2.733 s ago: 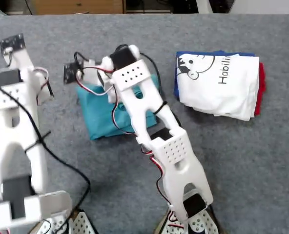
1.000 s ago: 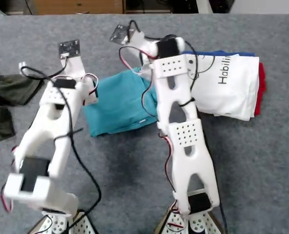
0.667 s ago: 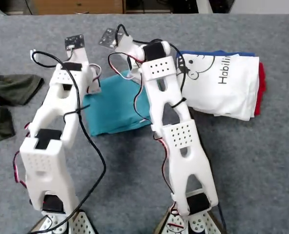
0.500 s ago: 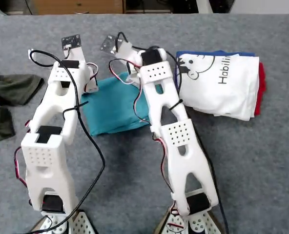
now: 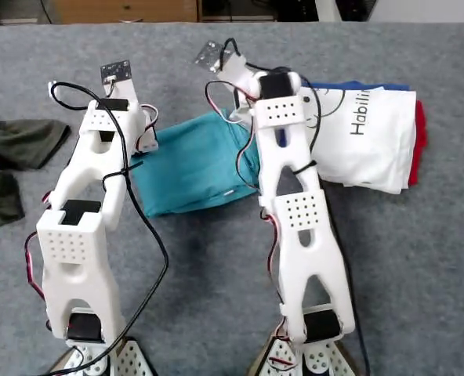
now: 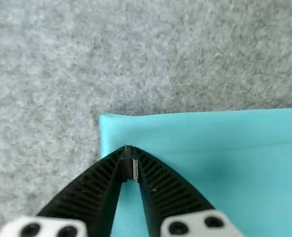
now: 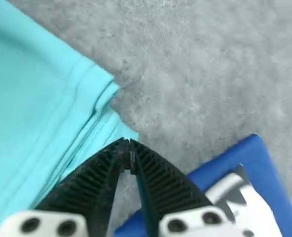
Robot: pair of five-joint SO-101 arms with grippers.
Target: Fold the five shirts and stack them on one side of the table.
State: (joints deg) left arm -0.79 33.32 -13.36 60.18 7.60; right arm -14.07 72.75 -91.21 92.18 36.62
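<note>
A folded teal shirt [image 5: 189, 164] lies on the grey table between my two arms. My left gripper [image 5: 140, 149] rests shut on its left far corner; in the left wrist view the shut fingertips [image 6: 128, 160] press on the teal shirt [image 6: 210, 148] just behind that corner. My right gripper [image 5: 238, 117] is shut and empty, just over the right edge; the right wrist view has its tips [image 7: 127, 148] meeting over the teal shirt's [image 7: 32, 98] layered edge. A stack topped by a white printed shirt [image 5: 365, 141] lies to the right, its blue shirt [image 7: 235, 153] close to the right gripper.
A crumpled dark green shirt [image 5: 12, 153] lies at the table's left edge. The stack also has blue and red layers under the white one. Bare grey carpet-like table [image 5: 404, 258] spreads in front of the stack and along the far side.
Over the last half second the right gripper has moved right, toward the stack, passing over the teal shirt's right side. The left arm has barely shifted.
</note>
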